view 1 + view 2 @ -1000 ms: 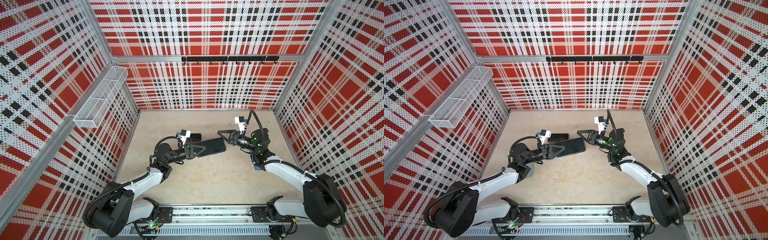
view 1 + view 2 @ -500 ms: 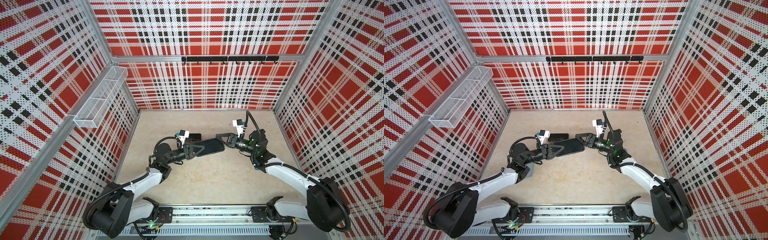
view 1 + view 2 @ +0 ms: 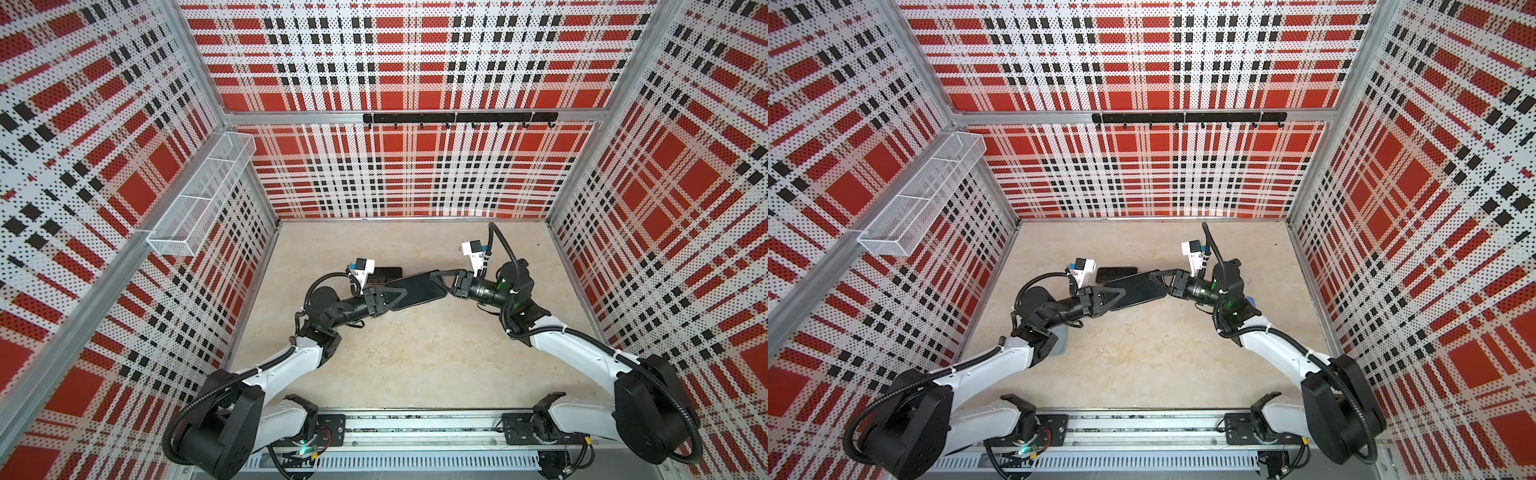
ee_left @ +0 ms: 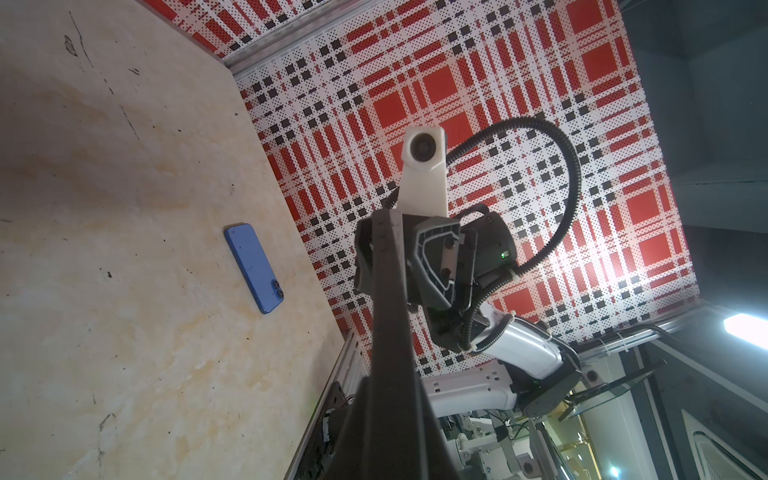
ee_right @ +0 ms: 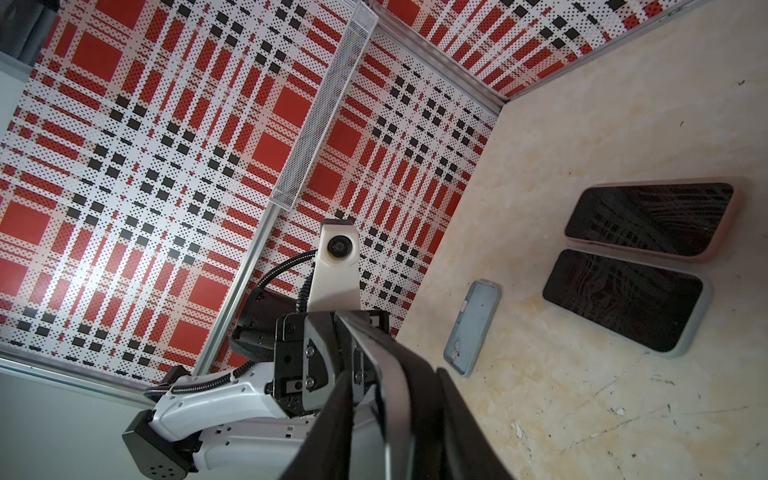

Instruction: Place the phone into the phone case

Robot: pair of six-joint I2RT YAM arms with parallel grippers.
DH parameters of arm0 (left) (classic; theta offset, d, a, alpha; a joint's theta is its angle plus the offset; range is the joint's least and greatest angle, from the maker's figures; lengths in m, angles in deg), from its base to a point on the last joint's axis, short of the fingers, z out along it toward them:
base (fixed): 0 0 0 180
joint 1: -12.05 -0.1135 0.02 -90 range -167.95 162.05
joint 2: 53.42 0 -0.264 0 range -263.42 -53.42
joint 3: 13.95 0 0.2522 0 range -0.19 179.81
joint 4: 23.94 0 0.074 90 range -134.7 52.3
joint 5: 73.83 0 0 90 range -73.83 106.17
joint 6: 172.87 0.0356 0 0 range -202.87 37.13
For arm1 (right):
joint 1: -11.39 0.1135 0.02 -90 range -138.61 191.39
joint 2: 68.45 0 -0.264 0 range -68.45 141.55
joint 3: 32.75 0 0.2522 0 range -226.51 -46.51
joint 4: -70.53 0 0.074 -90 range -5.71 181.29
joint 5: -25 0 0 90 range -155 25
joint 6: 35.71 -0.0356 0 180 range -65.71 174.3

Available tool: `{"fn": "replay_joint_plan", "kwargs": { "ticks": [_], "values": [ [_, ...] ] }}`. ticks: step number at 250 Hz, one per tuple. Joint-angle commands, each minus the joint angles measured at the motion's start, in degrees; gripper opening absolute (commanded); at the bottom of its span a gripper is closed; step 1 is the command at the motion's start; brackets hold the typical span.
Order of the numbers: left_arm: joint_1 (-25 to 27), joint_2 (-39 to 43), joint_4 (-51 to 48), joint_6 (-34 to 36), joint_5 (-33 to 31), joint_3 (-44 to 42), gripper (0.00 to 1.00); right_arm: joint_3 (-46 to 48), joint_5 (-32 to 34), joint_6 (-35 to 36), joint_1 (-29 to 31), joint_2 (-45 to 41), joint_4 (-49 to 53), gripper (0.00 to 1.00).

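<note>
A black phone-sized slab [image 3: 417, 289] hangs above the table between both arms. Edge-on in the right wrist view [image 5: 395, 386] it shows a grey layer against a dark one, like a phone lying in a black phone case. My left gripper [image 3: 399, 293] is shut on its left end. The jaws of my right gripper [image 3: 438, 280] stand on either side of its right end. A sliver of gap shows beside one finger, so whether they press it is unclear. A bare blue phone [image 4: 254, 268] lies camera side up by the right arm. An empty light-blue phone case [image 5: 473, 328] lies by the left arm.
Two cased phones lie screen up behind the held slab, one in pink [image 5: 652, 220] and one in grey-blue [image 5: 623, 303]. A wire basket [image 3: 199, 208] hangs on the left wall. A black hook rail [image 3: 459, 117] runs along the back wall.
My right gripper has moved down a little and now straddles the slab's right end. Its jaws narrowed a little. The left gripper has kept its hold with little movement.
</note>
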Motion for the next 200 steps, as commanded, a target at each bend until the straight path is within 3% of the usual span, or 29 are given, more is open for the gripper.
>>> {"fn": "replay_joint_plan", "kwargs": {
  "ticks": [1, 76, 93, 130, 200],
  "values": [
    [0.6, -0.1, 2.4, -0.1, -0.3, 0.4, 0.00, -0.3, -1.2, -1.5, 0.4, 1.1, -7.6, 0.28],
    [0.5, -0.7, 2.5, 0.1, 0.1, 0.6, 0.00, 1.1, 0.8, -1.8, 0.4, 2.5, -11.5, 0.08],
    [0.4, -0.7, 2.5, 0.1, 0.3, 0.8, 0.00, 1.1, 0.7, -1.6, 0.5, 2.8, -11.7, 0.10],
    [0.1, -0.8, 2.6, 0.0, 0.3, 0.9, 0.01, -0.4, -0.7, -1.8, 0.4, 3.8, -11.0, 0.26],
    [-2.8, 0.4, 2.7, -0.7, 0.3, 0.3, 0.00, -0.5, -5.8, 0.0, 1.1, 3.2, -5.9, 0.19]
  ]
}}
